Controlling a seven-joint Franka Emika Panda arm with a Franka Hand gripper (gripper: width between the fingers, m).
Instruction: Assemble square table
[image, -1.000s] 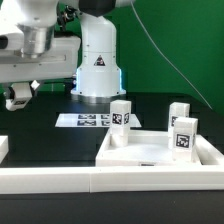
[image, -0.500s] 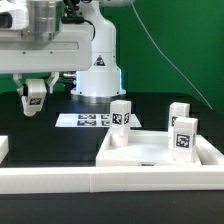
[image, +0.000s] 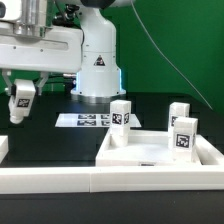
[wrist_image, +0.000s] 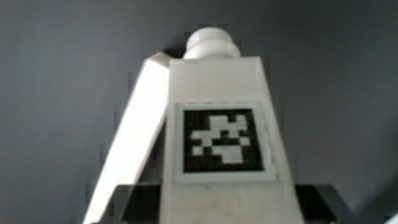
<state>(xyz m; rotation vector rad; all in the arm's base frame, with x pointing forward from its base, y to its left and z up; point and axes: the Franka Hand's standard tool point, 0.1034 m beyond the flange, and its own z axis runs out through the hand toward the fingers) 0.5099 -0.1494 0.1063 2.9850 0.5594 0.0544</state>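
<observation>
At the exterior view's left, around nine o'clock, the fingers (image: 20, 103) are closed on a white tagged leg (image: 21, 101) held clear of the black table (image: 60, 140). The arm has swung: a second ago the leg hung at the far left edge, half a second ago it sat further right and higher, and now it has come back left and lower, slightly tilted. I judge the leg is being reoriented or carried toward the tabletop, not yet placed.

Near the centre lies the marker board (image: 85, 120). From five to three o'clock sits the tabletop (image: 150, 155), upside down like a tray, with three legs (image: 121, 115) standing in its corners.

The wrist view fills with the held leg (wrist_image: 217, 110), its tag and end peg; the fingers themselves are barely visible there. The tabletop's fourth corner is empty, next to the near border wall (image: 60, 180).
</observation>
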